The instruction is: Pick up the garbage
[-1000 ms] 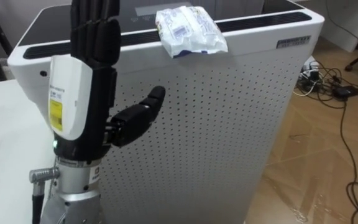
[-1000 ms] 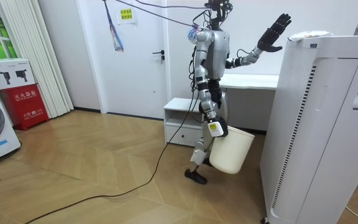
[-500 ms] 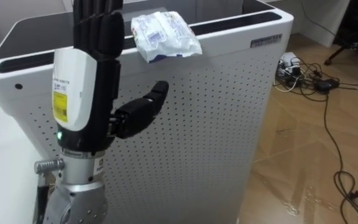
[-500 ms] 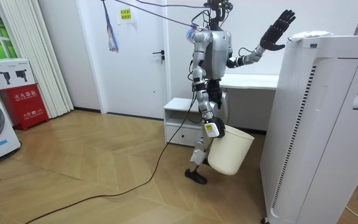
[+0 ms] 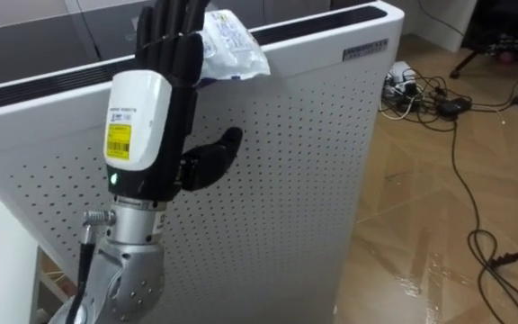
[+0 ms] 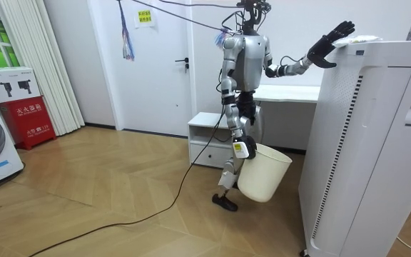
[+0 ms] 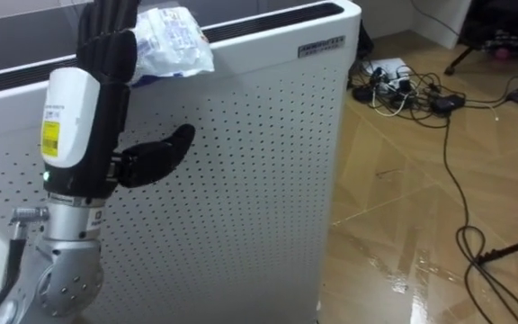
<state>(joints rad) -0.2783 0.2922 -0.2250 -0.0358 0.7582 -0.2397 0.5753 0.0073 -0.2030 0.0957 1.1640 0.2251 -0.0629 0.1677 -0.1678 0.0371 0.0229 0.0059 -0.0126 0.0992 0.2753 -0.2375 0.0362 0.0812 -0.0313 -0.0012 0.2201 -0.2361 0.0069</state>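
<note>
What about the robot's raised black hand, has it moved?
Yes: the left hand moved toward the room view's right, up to the top of the tall white cabinet.

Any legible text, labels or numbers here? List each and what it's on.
Nothing reads clearly. Print shows in these places:
On the back of the left hand, a yellow label: too small to read.
On the garbage packet, blue print: blurred.
On the air purifier, a badge near its top corner: unreadable.
On the red box, white characters: too small.
On the wall, a paper sign: too small.
</note>
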